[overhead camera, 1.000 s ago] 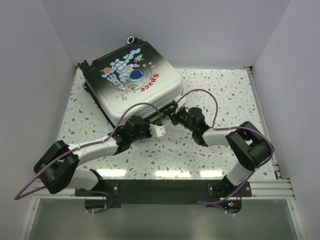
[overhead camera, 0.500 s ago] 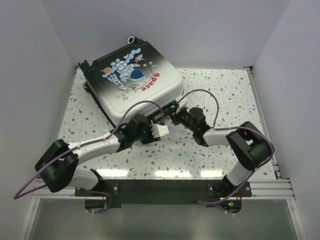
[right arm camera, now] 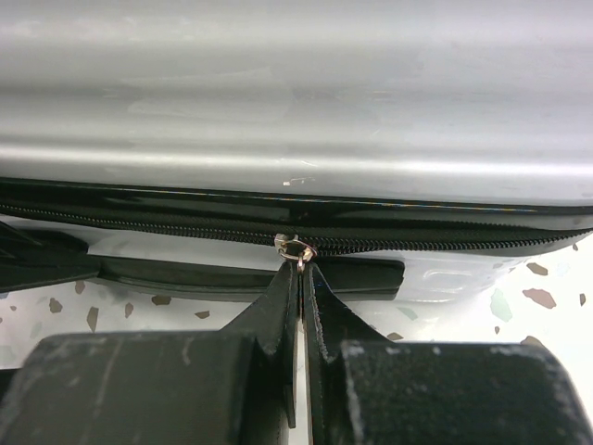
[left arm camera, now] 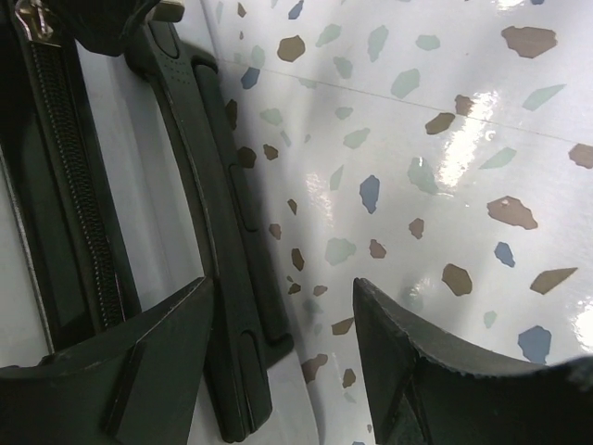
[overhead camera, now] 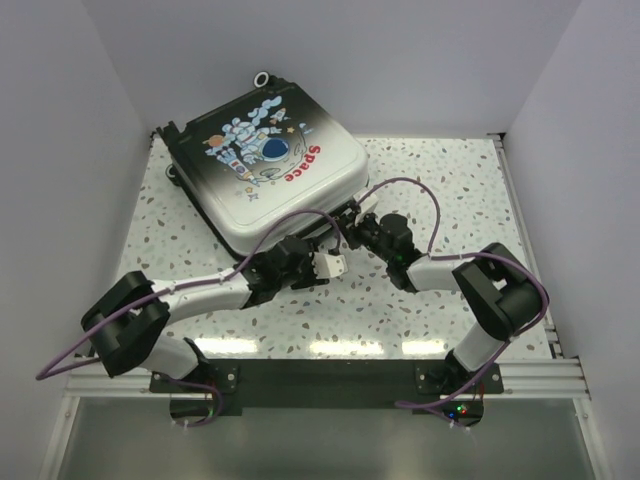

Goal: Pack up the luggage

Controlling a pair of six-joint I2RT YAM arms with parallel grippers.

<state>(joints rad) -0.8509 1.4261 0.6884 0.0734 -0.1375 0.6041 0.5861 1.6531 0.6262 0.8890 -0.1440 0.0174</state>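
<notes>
White booth walls, speckled tabletop (overhead camera: pixel 430 180), suitcase parked far-left.

Right gripper (right arm camera: pixel 298 273): fingers pressed together, pinching the small metal zipper pull (right arm camera: pixel 295 247) right at the seam. Zipper (right arm camera: pixel 139 225) runs sideways across the wrist view, under the grey shell edge. Can't tell from here which side of the slider is already zipped.

Left gripper (left arm camera: pixel 278 292): jaws spread, holding nothing. It hovers low over the table, just beside the black handle (left arm camera: pixel 208 185) on the case's near edge. Not touching it as far as I can see.

My read on the step: zipping the case shut. To do it well:
- drag the pull along the zipper line, not away from the shell, or the tab slips out of the pinch
- keep the wrist low and level with the seam
- slow down at the rounded corner and turn with the curve
- nothing pins the case, so a hard tug probably slides or spins it. The left gripper is well placed to brace the handle or press on the shell first
- if the slider binds, back off a little instead of forcing it

Suitcase (overhead camera: pixel 268 165): lies flat, lid closed, astronaut print up, turned diagonally on the far-left part of the table, near edge touching distance from both grippers. One wheel (overhead camera: pixel 262 77) shows at the far corner, so the wheel end likely points at the back-left walls and the handle end at the arms. Long axis then runs far-left to near-right, though the shell looks close to square from above, so I hold that loosely.
</notes>
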